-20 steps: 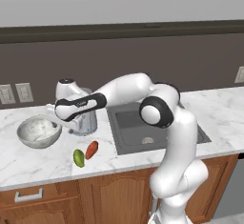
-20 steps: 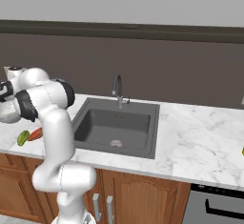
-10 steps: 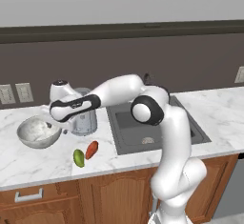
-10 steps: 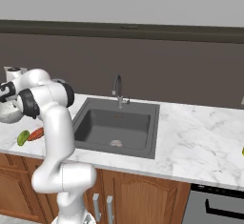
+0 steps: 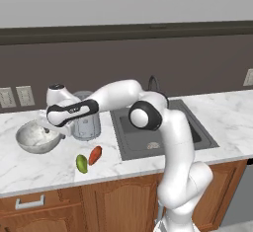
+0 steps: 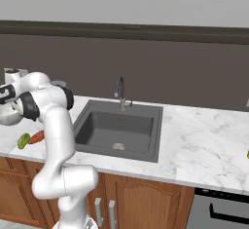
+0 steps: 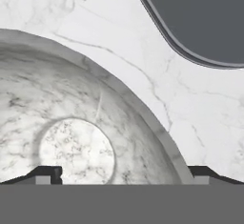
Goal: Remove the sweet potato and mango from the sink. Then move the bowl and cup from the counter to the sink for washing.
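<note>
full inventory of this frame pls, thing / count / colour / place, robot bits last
wide mottled whitish-grey stone-look bowl: 1, whitish-grey, on the counter at far left, under the pincer
small green-yellow oval mango: 1, green-yellow, on the counter near its front edge, left of the sink
tapered orange-red sweet potato: 1, orange-red, on the counter just right of the mango
grey rounded container: 1, grey, on the counter between bowl and sink, partly behind the arm
dark grey recessed sink: 1, dark grey, set in the white marble counter
thin curved metal faucet: 1, metallic, behind the sink
wall outlets: 2, white, far left wall
pincer: 1, dark tips, open, over the bowl's rim
</note>
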Robot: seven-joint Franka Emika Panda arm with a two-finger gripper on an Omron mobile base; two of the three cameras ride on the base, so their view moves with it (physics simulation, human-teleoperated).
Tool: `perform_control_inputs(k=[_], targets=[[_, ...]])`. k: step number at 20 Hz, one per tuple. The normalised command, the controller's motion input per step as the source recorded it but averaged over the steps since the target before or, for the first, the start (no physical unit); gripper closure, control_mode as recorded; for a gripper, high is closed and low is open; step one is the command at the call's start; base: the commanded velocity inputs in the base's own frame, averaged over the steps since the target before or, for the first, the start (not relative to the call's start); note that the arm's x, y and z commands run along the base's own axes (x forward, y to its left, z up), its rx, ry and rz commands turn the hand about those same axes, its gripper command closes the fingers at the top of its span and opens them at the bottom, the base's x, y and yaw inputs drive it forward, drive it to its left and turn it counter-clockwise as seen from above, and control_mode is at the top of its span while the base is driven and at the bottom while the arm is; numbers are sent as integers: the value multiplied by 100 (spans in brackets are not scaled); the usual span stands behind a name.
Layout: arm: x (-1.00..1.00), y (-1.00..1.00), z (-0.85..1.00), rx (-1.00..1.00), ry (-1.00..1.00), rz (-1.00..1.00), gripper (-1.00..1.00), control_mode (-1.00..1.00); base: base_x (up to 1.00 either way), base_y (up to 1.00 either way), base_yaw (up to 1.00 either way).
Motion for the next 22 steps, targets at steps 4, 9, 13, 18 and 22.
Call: perform_control_inputs(k=[4,9,13,18,22], targets=[[0,10,-12,0,0,-2,100,-100,0,0,0],[0,4,-7,0,2,-2,100,-100,0,0,0],[0,1,0,0,0,0,100,-100,0,0,0],[-1,0,8,0,0,0,100,-100,0,0,0],[-7,-3,20,0,0,-1,100,-100,0,0,0]])
